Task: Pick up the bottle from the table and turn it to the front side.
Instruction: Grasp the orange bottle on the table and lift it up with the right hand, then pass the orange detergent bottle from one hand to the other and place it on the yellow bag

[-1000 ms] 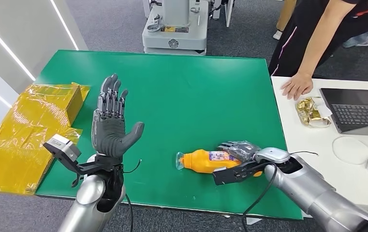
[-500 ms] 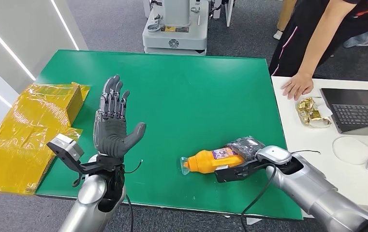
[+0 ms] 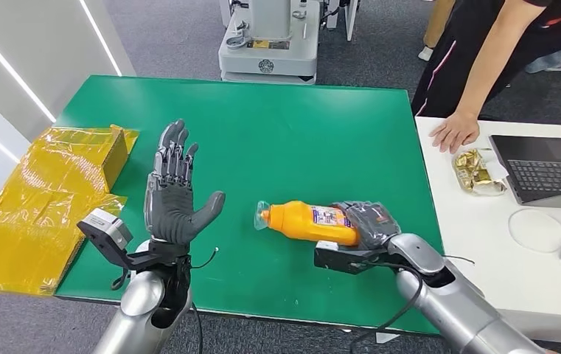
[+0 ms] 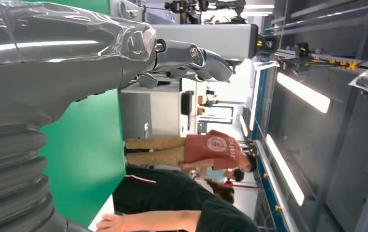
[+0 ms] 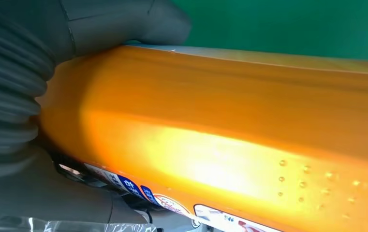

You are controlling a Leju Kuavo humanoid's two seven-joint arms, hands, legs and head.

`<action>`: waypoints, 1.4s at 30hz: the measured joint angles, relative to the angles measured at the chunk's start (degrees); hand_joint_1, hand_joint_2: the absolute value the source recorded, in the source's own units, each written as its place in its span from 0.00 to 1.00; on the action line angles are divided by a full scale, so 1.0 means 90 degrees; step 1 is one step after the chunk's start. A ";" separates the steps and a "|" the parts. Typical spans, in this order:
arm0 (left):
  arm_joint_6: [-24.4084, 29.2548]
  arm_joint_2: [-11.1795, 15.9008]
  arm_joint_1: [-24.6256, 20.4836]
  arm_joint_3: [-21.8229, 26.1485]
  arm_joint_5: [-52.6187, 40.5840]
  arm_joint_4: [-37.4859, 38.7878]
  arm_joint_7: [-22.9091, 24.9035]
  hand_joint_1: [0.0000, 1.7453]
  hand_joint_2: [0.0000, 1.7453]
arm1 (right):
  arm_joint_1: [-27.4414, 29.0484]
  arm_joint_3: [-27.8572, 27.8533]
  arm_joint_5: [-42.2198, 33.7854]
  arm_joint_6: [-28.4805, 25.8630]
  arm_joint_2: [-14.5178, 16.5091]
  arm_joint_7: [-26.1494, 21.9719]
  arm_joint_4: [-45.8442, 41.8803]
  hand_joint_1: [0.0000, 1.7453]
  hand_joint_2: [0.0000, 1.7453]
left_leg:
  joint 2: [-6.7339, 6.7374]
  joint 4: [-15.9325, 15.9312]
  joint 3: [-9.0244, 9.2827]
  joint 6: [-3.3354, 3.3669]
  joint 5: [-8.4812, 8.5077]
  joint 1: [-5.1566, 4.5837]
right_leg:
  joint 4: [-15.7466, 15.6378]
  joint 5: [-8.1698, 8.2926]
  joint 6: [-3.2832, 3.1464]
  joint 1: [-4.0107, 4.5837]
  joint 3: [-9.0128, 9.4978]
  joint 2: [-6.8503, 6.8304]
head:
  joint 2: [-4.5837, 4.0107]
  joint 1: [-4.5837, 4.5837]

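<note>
1. Gripping the orange bottle [image 3: 310,223] by its base end, the right hand [image 3: 368,225] has its fingers wrapped around the body, over the near right part of the green table [image 3: 277,118]; whether the bottle is clear of the surface or touching it, I cannot tell.
2. That base-end hold leaves the label and neck uncovered, which probably suits turning the bottle to its front side.
3. The left hand [image 3: 175,188] stands upright with fingers spread, palm toward the bottle, holding nothing, near the table's near left edge; it looks ready to receive or steady the bottle.
4. The bottle's long axis runs roughly along the table's near edge, cap end toward the left hand, slightly raised.
5. In the right wrist view the label edge [image 5: 172,205] sits at the side, so the turn seems unfinished.
</note>
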 joint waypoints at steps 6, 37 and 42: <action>0.0244 -0.0019 0.0009 -0.0002 0.0108 0.0000 0.0084 0.00 1.00 | 0.1117 -0.0975 -0.0195 -0.1619 0.0231 -0.0180 -0.1224 1.00 1.00 | -0.0003 -0.0001 -0.0002 0.0002 -0.0004 0.0000 | -0.0001 -0.0009 0.0010 0.0000 -0.0002 0.0000 | 0.0000 -0.0001; -0.2126 -0.0009 0.0094 -0.0323 0.0144 -0.0029 0.0534 0.00 1.00 | 0.2243 -0.1922 0.0343 -0.2203 0.0771 -0.0309 -0.3260 1.00 1.00 | 0.0007 -0.0001 -0.0001 0.0010 -0.0010 -0.0001 | -0.0002 -0.0012 0.0015 -0.0001 0.0000 0.0007 | 0.0000 -0.0001; -0.2034 -0.0053 0.0077 -0.0323 -0.0063 -0.0029 0.0585 0.00 1.00 | 0.1792 -0.1920 0.0147 -0.2037 0.0964 -0.0254 -0.2927 1.00 1.00 | 0.0008 0.0000 0.0000 0.0010 -0.0009 -0.0001 | 0.0000 -0.0011 0.0014 -0.0001 0.0002 0.0008 | 0.0000 -0.0001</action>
